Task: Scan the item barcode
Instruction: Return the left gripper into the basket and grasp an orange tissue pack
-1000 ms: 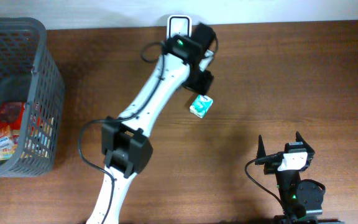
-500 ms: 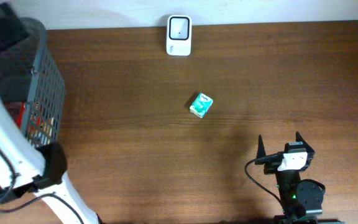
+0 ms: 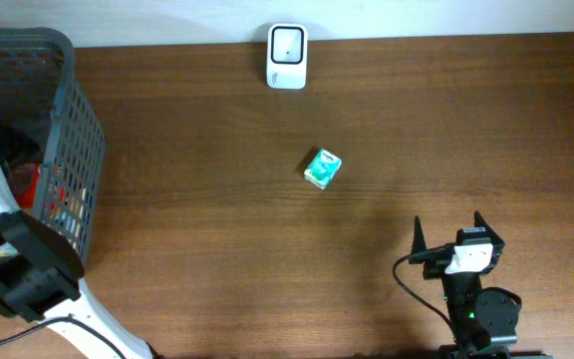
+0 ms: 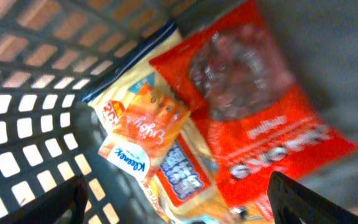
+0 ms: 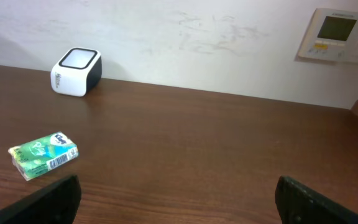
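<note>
Swung away from the white box scanner (image 3: 287,43), the left arm (image 3: 23,269) now hangs over the grey mesh basket (image 3: 80,130), jaws wide and empty. The small green packet (image 3: 323,169) lies on the brown wooden table (image 3: 486,130) near the scanner; the right arm (image 3: 471,299) holds its jaws wide, empty too.

Grey plastic mesh basket (image 3: 80,150) at left edge of brown wooden surface (image 3: 446,130); beige screen panel (image 5: 335,34) mounted on white wall (image 5: 197,43)
</note>
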Controlling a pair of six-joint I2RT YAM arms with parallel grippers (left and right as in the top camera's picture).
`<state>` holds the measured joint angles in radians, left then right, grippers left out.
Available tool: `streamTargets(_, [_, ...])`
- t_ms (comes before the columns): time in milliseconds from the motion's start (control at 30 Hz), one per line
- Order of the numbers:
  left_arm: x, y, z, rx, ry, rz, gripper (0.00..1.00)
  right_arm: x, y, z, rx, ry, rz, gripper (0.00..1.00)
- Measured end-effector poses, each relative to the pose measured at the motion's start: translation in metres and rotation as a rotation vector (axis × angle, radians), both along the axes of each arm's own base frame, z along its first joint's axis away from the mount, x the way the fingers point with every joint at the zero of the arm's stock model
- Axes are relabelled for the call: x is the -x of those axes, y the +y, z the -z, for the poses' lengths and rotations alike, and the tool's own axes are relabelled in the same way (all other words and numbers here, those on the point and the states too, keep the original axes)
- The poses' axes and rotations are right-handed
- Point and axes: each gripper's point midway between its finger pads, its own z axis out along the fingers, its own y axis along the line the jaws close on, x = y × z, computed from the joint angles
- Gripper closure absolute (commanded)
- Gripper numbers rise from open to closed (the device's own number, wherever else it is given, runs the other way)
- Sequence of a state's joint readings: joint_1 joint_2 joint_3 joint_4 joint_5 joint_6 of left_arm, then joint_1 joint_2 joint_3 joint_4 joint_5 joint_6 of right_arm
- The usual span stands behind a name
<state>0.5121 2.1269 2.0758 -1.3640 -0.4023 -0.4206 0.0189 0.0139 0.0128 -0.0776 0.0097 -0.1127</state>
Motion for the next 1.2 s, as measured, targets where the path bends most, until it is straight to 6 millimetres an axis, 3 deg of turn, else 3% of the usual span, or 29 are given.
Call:
streamTargets(133, [0.013,0.004,0.035,-0.023,0.083,-0.003,0.16,0.000,0.000,0.000,0.000,0.000,0.000,0.02])
streamTargets(200, [0.018,0.003,0.046,-0.018,0.106,-0.003,0.24,0.000,0.000,0.000,0.000,0.000,0.000,0.01])
streamTargets(433, [0.047,0.012,0.065,0.022,0.165,-0.051,0.20,0.000,0.000,0.000,0.000,0.000,0.000,0.02])
streamTargets(533, [0.051,0.010,0.078,0.029,0.175,-0.049,0.30,0.000,0.000,0.000,0.000,0.000,0.000,0.01])
streamTargets(667, [0.050,0.010,0.088,0.028,0.167,-0.048,0.75,0.000,0.000,0.000,0.000,0.000,0.000,0.02])
streamTargets(700, [0.048,0.012,0.088,0.023,0.157,-0.040,0.80,0.000,0.000,0.000,0.000,0.000,0.000,0.01])
streamTargets(767, [0.046,0.012,0.088,0.020,0.151,-0.037,1.00,0.000,0.000,0.000,0.000,0.000,0.000,0.02])
streamTargets(900, [0.048,0.011,0.087,0.026,0.161,-0.033,1.00,0.000,0.000,0.000,0.000,0.000,0.000,0.02])
streamTargets(967, [0.045,0.013,0.071,0.024,0.158,-0.033,1.00,0.000,0.000,0.000,0.000,0.000,0.000,0.01])
streamTargets(1000, [0.042,0.014,0.062,0.024,0.144,-0.032,0.98,0.000,0.000,0.000,0.000,0.000,0.000,0.01])
streamTargets(1033, [0.034,0.017,0.048,0.012,0.111,-0.032,0.47,0.000,0.000,0.000,0.000,0.000,0.000,0.01])
streamTargets(1067, [0.023,0.021,0.032,-0.003,0.057,-0.031,0.06,0.000,0.000,0.000,0.000,0.000,0.000,0.01])
streamTargets(1133, [0.014,0.023,0.013,-0.016,-0.005,-0.023,0.07,0.000,0.000,0.000,0.000,0.000,0.000,0.01])
streamTargets(1200, [0.012,0.023,0.009,-0.015,-0.007,0.011,0.08,0.000,0.000,0.000,0.000,0.000,0.000,0.02])
